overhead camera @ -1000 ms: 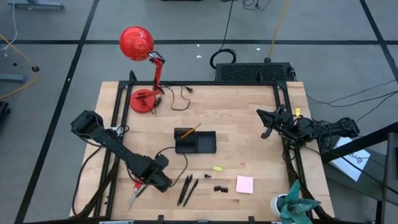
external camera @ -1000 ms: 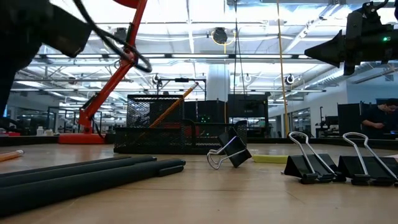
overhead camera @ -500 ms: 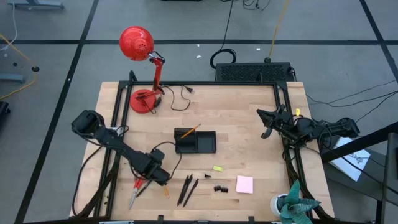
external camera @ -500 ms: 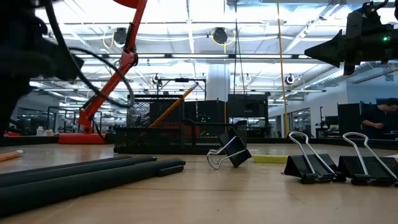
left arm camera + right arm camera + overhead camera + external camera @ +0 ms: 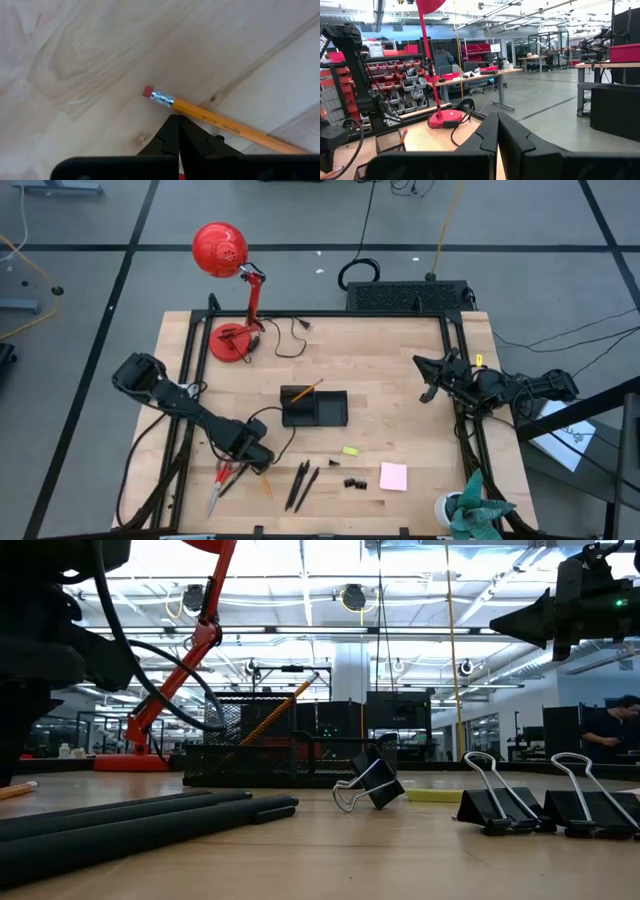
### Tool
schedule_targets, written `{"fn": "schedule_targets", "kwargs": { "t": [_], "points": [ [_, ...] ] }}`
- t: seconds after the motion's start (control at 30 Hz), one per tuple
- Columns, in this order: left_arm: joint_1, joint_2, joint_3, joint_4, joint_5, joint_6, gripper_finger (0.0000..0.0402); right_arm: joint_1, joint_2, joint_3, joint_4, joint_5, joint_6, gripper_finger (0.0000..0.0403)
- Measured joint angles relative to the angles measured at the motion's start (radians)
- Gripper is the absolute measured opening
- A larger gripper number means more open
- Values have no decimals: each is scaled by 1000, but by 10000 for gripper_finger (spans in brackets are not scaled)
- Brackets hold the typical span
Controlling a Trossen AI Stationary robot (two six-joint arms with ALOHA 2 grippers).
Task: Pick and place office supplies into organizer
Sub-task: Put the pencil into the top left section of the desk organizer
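Lowered near the scissors (image 5: 221,486), the left gripper (image 5: 262,464) now hangs with fingers pressed together just above an orange pencil (image 5: 220,123) lying uncovered on the table (image 5: 390,370). Another pencil (image 5: 308,388) leans in the organizer (image 5: 315,408), while the right gripper (image 5: 427,377) stays closed, empty, unmoved at the table's right edge

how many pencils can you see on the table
2. One pencil stands tilted in the organizer mid-table. The other pencil lies flat on the wood just ahead of the shut left gripper, near the scissors.

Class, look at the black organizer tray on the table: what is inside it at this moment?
One orange pencil leans in the organizer's left compartment, its tip poking out past the rim. The larger right compartment looks dark and bare from above; anything small lying on its floor could not be made out.
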Motion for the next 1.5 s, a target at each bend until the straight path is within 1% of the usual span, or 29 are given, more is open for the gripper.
{"fn": "schedule_targets", "kwargs": {
  "t": [0.13, 0.27, 0.4, 0.5, 0.63, 0.73, 0.87, 0.97, 1.1, 1.23, 1.33, 1.5],
  "points": [
    [10, 1, 0, 9, -19, 26, 10, 0, 0, 0, 0, 0, 0, 4],
    [17, 2, 0, 33, -44, 84, 3, 0, 0, 0, 0, 0, 0, 4],
    [24, 3, 0, 70, -81, 119, 10, 0, 0, 0, 0, 0, 0, 4],
    [26, 3, 0, 100, -116, 157, 5, 0, 0, 0, 0, 0, 0, 4],
    [31, 5, -1, 165, -168, 217, 6, 0, 0, 0, 0, 0, 0, 4],
    [40, 9, -2, 245, -202, 259, 9, 0, 0, 0, 0, 0, 0, 4],
    [57, 28, -1, 337, -196, 321, 3, 0, 0, 0, 0, 0, 0, 4],
    [70, 53, 1, 365, -172, 325, 8, 0, 0, 0, 0, 1, 0, 4],
    [70, 54, 2, 349, -162, 317, 4, 0, 0, 0, 0, 1, 0, 4],
    [68, 26, 4, 330, -154, 296, 5, 0, 0, 0, 0, 1, 0, 4],
    [65, 10, 54, 223, -139, 277, 3, 0, 0, 0, 2, 1, 0, 4],
    [51, 3, 194, 43, -127, 252, 8, 0, 2, 0, 4, 1, 0, 4]
  ]
}}
